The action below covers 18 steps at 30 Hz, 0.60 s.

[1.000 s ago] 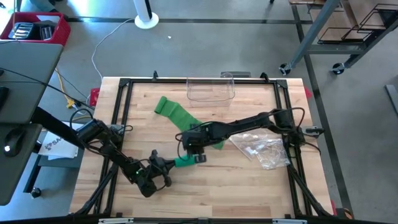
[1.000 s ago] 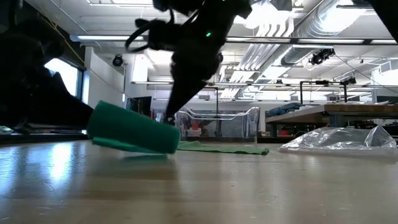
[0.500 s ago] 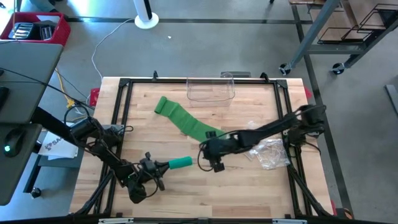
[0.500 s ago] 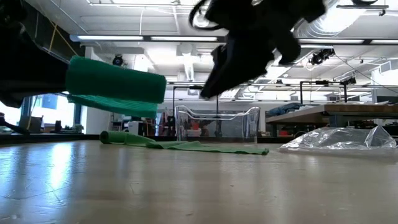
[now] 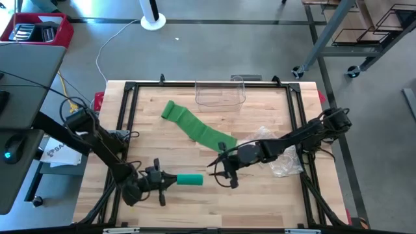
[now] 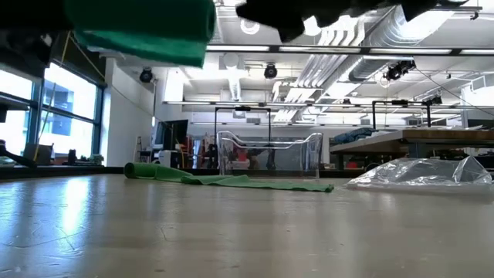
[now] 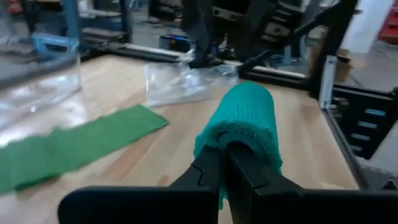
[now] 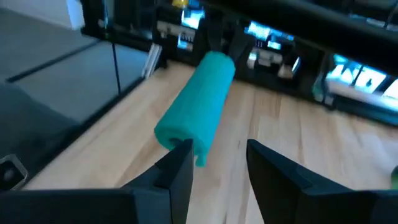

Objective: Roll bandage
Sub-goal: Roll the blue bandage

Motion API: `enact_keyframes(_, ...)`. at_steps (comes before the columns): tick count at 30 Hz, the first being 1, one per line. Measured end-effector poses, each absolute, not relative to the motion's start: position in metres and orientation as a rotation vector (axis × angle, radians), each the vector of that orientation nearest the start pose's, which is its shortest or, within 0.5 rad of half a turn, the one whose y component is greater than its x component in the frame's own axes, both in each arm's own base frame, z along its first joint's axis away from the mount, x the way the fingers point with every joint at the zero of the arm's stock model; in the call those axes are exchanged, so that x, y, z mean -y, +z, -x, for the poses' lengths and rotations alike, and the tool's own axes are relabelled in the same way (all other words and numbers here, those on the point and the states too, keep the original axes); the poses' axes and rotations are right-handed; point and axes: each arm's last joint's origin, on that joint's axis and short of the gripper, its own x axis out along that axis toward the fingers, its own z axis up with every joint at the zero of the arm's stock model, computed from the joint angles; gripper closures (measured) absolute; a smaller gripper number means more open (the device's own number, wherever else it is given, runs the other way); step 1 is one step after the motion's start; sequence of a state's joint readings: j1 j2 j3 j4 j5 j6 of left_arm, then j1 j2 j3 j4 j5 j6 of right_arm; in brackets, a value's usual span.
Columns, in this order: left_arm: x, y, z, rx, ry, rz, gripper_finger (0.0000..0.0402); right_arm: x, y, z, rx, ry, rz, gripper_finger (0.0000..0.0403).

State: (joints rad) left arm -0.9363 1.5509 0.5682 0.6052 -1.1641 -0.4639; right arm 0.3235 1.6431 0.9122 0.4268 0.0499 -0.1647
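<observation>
Left gripper [image 5: 164, 179] pinched shut on one end of the green bandage roll [image 5: 190, 179], held clear above the table [image 5: 260, 201] near its front edge. Right gripper [image 5: 224, 174] just beside the roll's free end, fingers apart, gripping nothing (apparently not touching). Unrolled green strip [image 5: 195, 128] flat behind, toward the clear container [image 5: 220, 95]. Crumpled plastic bag [image 5: 276, 156] at right.

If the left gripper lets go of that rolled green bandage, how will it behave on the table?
The rolled bandage is a cylinder, so it would probably roll. It looks like soft knit, likely light and squashy, since the left gripper pinches one end. The loose edge may unwind.
</observation>
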Motion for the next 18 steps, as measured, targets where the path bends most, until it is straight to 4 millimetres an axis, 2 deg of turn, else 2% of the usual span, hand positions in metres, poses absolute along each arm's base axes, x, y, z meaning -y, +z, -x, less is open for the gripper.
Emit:
enact_keyframes(5,0.196,0.177,-0.176,-0.115,0.232,0.132,0.0401,-0.119,0.233,-0.339,-0.224,0.278,0.263,0.0253)
enact_keyframes(13,0.19,0.186,-0.17,-0.031,0.121,0.174,0.0401,-0.141,0.237,-0.333,-0.197,0.268,0.383,0.0196)
enact_keyframes(18,0.187,0.19,-0.174,-0.014,0.109,0.178,0.0401,-0.147,0.241,-0.33,-0.166,0.182,0.364,0.0194)
